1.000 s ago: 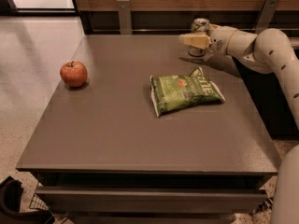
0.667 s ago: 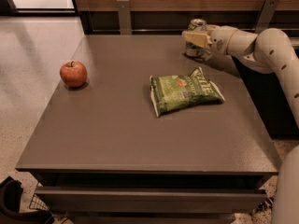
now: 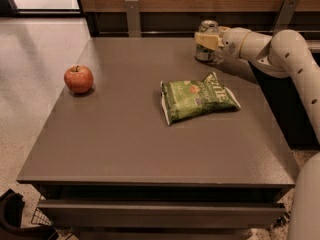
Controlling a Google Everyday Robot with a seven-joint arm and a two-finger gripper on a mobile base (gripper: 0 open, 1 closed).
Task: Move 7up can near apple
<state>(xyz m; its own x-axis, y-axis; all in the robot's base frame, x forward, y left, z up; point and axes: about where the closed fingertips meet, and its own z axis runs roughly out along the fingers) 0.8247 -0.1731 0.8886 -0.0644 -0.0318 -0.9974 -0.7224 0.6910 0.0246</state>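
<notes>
Claw (image 3: 206, 40) closed around the 7up can (image 3: 203, 54)
Its fingers (image 3: 203, 37) grip the upright can just behind the green chip bag (image 3: 197, 96) on the desk (image 3: 125, 149); the red apple (image 3: 78, 79) sits well to the left of the bag, far from the can.

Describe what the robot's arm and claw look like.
The arm is made of smooth, rounded cream-white segments, with a row of small dark dots along one link; no loose cables show. The claw, at the 7up can near the far edge of the table, is pale yellow.
</notes>
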